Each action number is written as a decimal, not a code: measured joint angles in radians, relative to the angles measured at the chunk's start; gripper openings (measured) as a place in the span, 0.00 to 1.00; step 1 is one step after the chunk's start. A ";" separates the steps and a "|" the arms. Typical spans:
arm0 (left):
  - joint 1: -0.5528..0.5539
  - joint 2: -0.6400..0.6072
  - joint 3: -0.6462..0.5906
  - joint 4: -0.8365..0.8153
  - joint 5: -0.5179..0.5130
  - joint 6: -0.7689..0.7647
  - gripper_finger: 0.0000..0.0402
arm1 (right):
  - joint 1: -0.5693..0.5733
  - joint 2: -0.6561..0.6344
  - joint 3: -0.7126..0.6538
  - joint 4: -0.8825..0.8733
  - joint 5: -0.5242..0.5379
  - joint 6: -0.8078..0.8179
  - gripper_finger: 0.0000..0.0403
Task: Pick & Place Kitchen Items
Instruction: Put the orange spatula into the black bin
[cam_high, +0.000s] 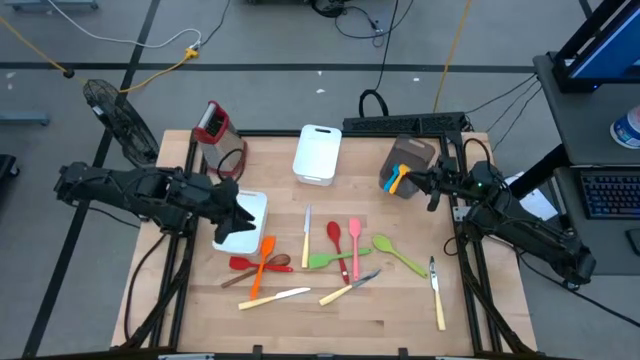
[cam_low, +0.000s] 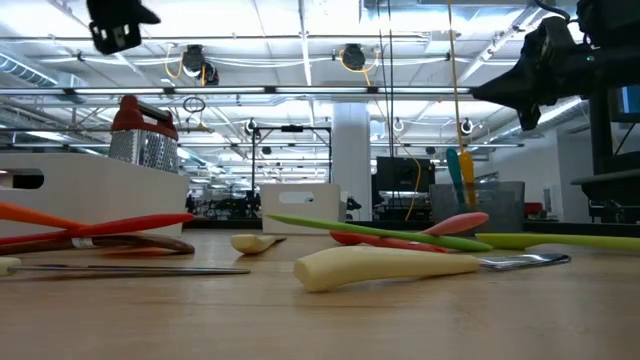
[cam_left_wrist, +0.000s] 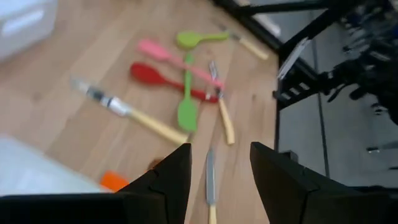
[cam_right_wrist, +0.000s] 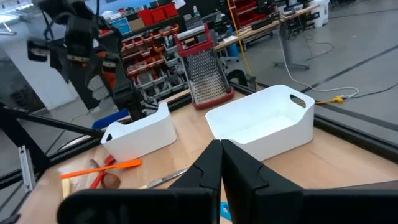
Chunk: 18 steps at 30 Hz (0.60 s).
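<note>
I'm hovering the left gripper, fingers spread and empty, beside the utensils; I should be centring above one knife before descending. Right gripper waits pressed together.

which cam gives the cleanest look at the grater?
Right wrist view: the grater stands upright beyond the white tubs, its red top and perforated metal face fully visible. The high view shows it from above, small, at the table's far left corner. The low view catches only its upper part behind a tub. The left wrist view misses it.
</note>
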 joint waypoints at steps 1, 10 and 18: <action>-0.009 0.004 0.000 -0.023 -0.003 -0.014 0.42 | 0.000 0.000 0.000 0.000 0.000 0.001 0.01; -0.192 0.122 0.005 -0.065 -0.064 -0.251 0.42 | 0.000 0.000 0.000 0.000 0.000 -0.049 0.01; -0.320 0.331 0.154 -0.238 -0.118 -0.559 0.42 | 0.000 0.000 0.000 -0.009 0.000 -0.081 0.01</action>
